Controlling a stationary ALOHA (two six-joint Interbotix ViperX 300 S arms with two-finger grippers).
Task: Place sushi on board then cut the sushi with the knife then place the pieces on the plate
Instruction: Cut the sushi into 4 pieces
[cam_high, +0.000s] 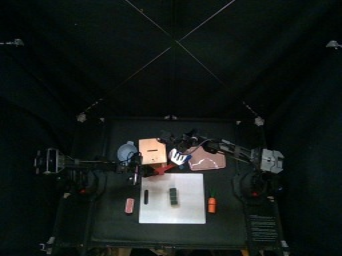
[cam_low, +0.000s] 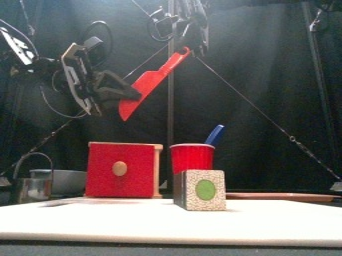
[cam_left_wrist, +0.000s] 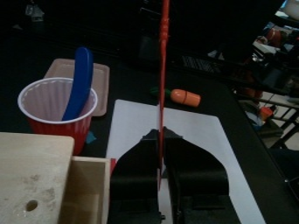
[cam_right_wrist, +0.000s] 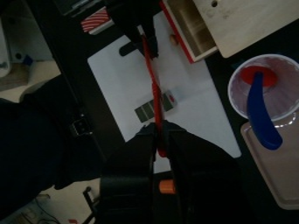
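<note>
Sushi (cam_low: 203, 189) on white board (cam_left_wrist: 216, 144); overhead, left gripper (cam_left_wrist: 162, 136) and right gripper (cam_right_wrist: 158, 133) tight on red knife (cam_low: 160, 72).

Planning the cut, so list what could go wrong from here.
The red toy knife hangs high between left gripper and right gripper; a poor release may drop it onto the white cutting board. The dark green sushi block lies unheld, so cutting pressure may push it aside.

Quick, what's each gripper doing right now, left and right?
Left gripper: closed on the red knife.
Right gripper: closed on the same red knife, at its other end.
</note>
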